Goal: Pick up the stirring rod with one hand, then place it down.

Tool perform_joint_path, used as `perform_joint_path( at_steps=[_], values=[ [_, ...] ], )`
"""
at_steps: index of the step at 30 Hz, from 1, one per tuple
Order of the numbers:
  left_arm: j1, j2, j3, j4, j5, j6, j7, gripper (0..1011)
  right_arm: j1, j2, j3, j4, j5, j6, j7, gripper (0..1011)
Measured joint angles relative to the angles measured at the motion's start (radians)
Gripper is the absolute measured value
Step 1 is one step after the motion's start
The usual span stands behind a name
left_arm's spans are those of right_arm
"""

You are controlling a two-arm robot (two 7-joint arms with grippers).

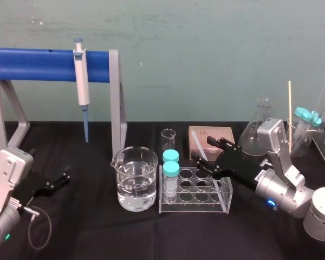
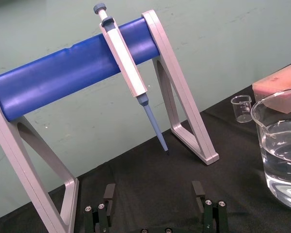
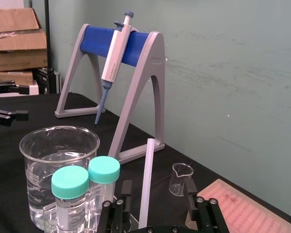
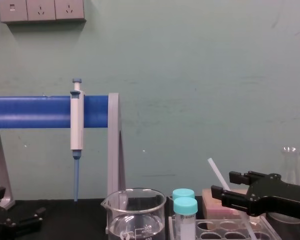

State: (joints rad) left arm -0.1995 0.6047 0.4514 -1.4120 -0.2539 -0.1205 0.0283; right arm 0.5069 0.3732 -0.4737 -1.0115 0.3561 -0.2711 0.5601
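Black cloth covers the table (image 1: 97,233) in the head view, where a large clear glass beaker (image 1: 125,179) stands near the middle, roughly half full of clear liquid. A small empty glass beaker (image 1: 168,140) stands farther back, just to its right. Right of the large beaker, a clear acrylic tube rack (image 1: 196,206) carries two teal-capped plastic tubes (image 1: 171,169) at its left end, and the stirring rod stands in a well at its right end. The black two-fingered right gripper (image 1: 206,155) hovers over the far side of the rack with its jaws apart. The thin translucent-white stirring rod (image 1: 201,150) shows as a long stick passing between them, down into the rack. Farther right, a glass conical flask (image 1: 258,129) is partly hidden by the arm. The black left gripper (image 1: 62,180) sits low at the near left, well apart from the glassware. In the left wrist view its fingers (image 2: 109,194) stand wide apart, facing a white-and-blue pipette (image 2: 126,63) hung on a grey stand with a blue bar (image 2: 63,73). The large beaker is cut off at the frame edge there. In the right wrist view the stirring rod (image 3: 147,174) rises between the spread fingers (image 3: 190,187), closer to one of them. Whether it touches that finger is hard to tell, and its lower end is hidden behind the gripper body. In the chest view the stirring rod (image 4: 216,172) slants up to the left out of the right gripper (image 4: 222,183) above the rack. Its lower stretch is hard to make out against the clear plastic.
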Motion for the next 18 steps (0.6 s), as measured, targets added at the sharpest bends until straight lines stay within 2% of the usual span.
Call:
perform_joint_path(
  at_steps=[1, 2, 6, 8, 12, 18],
  values=[
    [0.0, 0.0, 0.0, 0.0, 0.0, 0.0, 0.0, 1000, 0.0, 0.0, 0.0, 0.0, 0.0, 0.0, 0.0, 659],
    [0.0, 0.0, 0.0, 0.0, 0.0, 0.0, 0.0, 1000, 0.0, 0.0, 0.0, 0.0, 0.0, 0.0, 0.0, 659],
    [0.0, 0.0, 0.0, 0.0, 0.0, 0.0, 0.0, 1000, 0.0, 0.001, 0.0, -0.001, 0.0, 0.0, 0.0, 513],
    [0.0, 0.0, 0.0, 0.0, 0.0, 0.0, 0.0, 1000, 0.0, 0.001, 0.0, -0.001, 0.0, 0.0, 0.0, 479],
    [0.0, 0.0, 0.0, 0.0, 0.0, 0.0, 0.0, 1000, 0.0, 0.001, 0.0, -0.001, 0.0, 0.0, 0.0, 311],
    [0.0, 0.0, 0.0, 0.0, 0.0, 0.0, 0.0, 1000, 0.0, 0.001, 0.0, -0.001, 0.0, 0.0, 0.0, 153]
  ],
)
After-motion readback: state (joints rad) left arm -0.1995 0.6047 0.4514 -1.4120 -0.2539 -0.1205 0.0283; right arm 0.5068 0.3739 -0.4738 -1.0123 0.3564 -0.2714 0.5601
